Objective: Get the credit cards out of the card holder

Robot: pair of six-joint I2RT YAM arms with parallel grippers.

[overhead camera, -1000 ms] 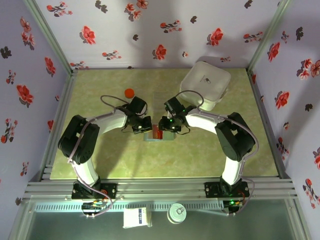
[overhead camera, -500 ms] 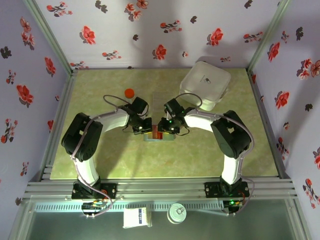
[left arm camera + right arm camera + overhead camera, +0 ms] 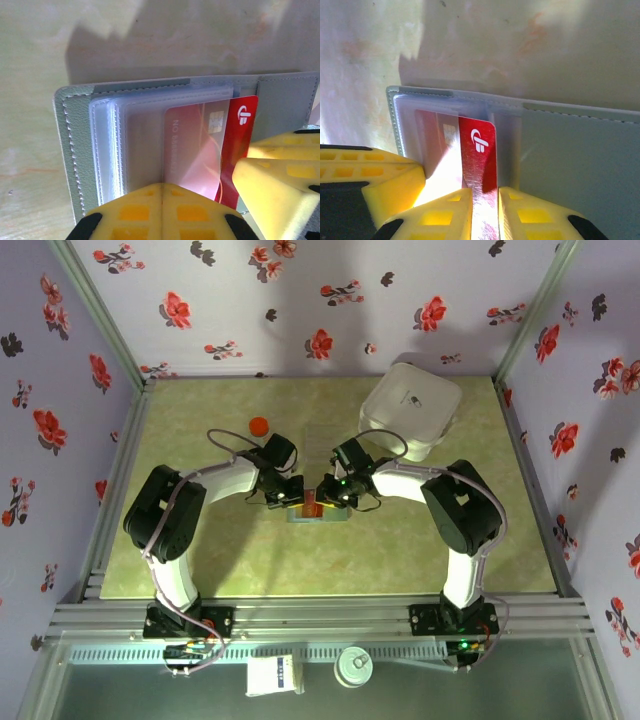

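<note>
The right claw (image 3: 484,215) has just narrowed around the free end of the red credit card (image 3: 478,150), though I cannot tell if it grips. The closed left claw (image 3: 161,212) pins the card holder (image 3: 70,150) mid-tabletop (image 3: 200,560). Half out of its sleeve (image 3: 140,140), the card looks ready to be drawn.

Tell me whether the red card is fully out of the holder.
No; most of the red card sits under the card holder's clear sleeve.
</note>
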